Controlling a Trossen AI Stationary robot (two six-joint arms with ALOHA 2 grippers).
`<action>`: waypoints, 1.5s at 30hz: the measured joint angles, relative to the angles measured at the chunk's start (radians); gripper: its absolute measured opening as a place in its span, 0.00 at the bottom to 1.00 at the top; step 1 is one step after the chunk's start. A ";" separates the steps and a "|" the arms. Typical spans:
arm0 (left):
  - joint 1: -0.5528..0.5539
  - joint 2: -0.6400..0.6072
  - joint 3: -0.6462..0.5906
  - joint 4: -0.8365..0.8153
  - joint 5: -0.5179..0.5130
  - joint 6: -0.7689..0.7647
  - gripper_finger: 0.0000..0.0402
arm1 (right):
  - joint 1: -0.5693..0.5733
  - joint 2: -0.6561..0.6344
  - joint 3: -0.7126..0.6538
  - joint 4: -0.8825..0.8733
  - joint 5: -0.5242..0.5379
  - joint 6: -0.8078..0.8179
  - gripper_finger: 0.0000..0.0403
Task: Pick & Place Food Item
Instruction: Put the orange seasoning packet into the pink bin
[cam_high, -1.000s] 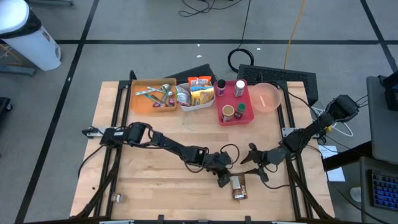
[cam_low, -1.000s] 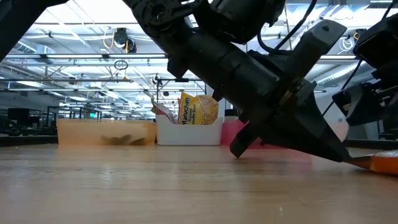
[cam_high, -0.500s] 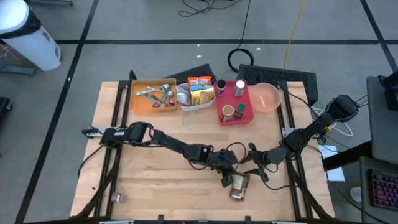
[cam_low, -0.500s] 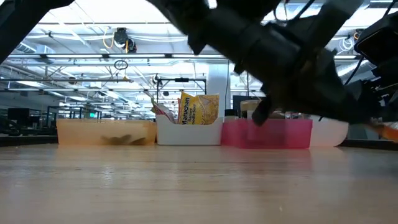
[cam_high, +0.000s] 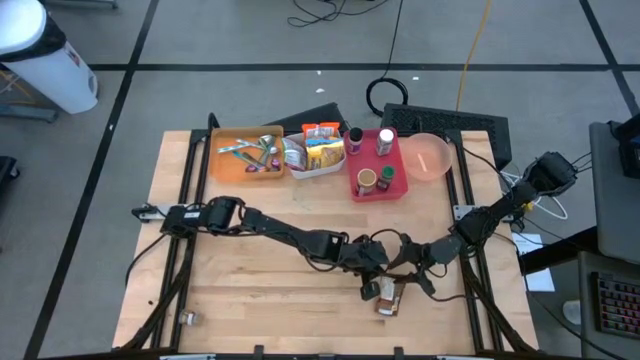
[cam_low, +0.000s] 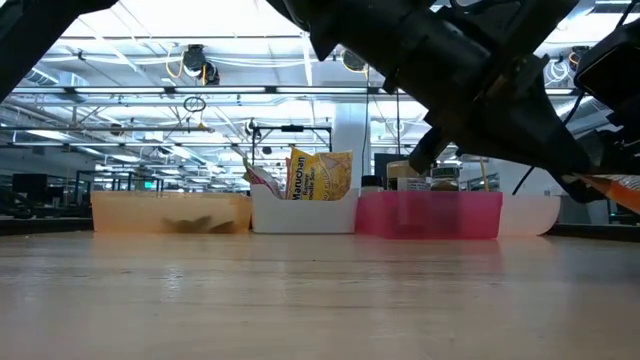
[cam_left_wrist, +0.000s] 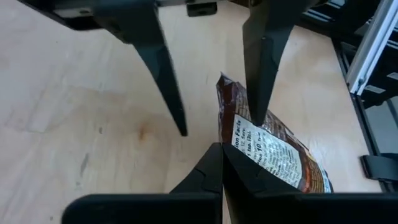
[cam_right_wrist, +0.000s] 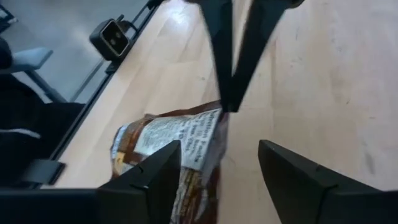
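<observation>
Left fingers (cam_left_wrist: 214, 171) apparently pinch brown snack packet (cam_left_wrist: 273, 152)

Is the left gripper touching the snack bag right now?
Touching. In the left wrist view the left gripper has its fingers shut together on the edge of the snack bag; no gap shows between them.

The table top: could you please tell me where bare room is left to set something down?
The widest bare wood lies on the left arm's side, between the orange bin and the near edge. A smaller bare strip runs between the red bin and the right arm. It is crowded where the left claw, right claw and snack packet meet.
</observation>
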 joint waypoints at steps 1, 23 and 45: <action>0.000 0.000 0.000 0.000 0.000 0.002 0.00 | 0.000 0.000 0.000 0.000 -0.008 0.001 0.51; 0.077 -0.003 0.002 0.065 0.179 -0.075 0.13 | -0.001 0.000 0.000 -0.001 0.033 -0.041 0.00; 0.192 -0.436 0.002 0.045 0.321 0.122 0.31 | -0.145 -0.141 0.048 -0.083 0.051 -0.173 0.00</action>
